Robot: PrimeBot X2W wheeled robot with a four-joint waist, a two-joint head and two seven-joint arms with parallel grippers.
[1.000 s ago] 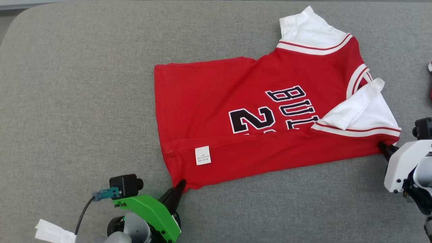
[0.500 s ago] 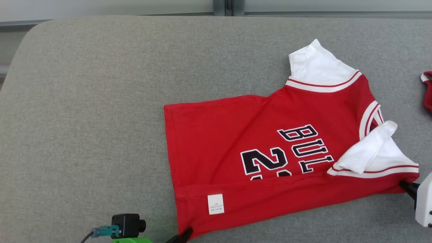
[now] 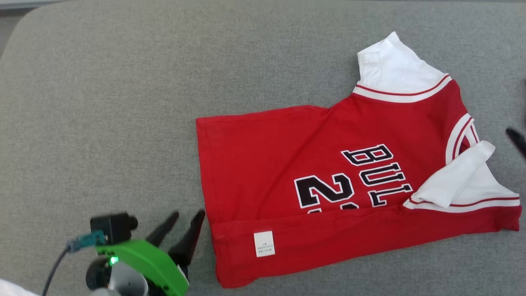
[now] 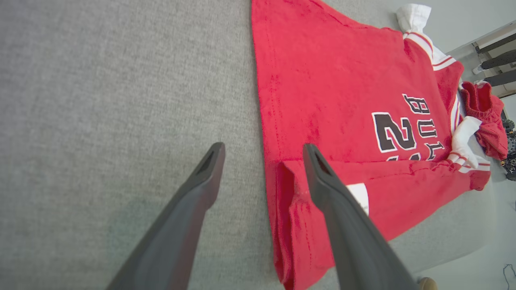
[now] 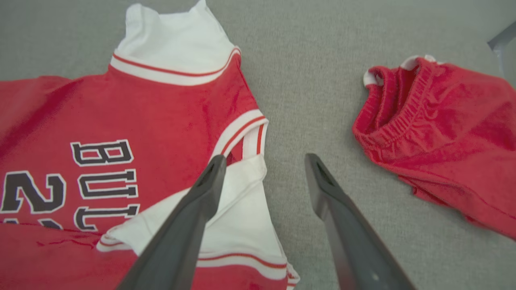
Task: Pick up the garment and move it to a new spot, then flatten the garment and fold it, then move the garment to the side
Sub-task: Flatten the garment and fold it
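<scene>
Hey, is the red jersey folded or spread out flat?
Partly folded: the red jersey has its near long edge turned over, hiding part of the number, inside label showing.

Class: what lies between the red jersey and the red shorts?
Bare grey cushion separates jersey and shorts in the right wrist view; one finger of the right gripper shows over it.

Soft, even light here, pretty bright, barely any shadows or glare. My right finger (image 3: 517,140) is a blurry smear at the head view's edge, and the wrist views bend toward the corners.
</scene>
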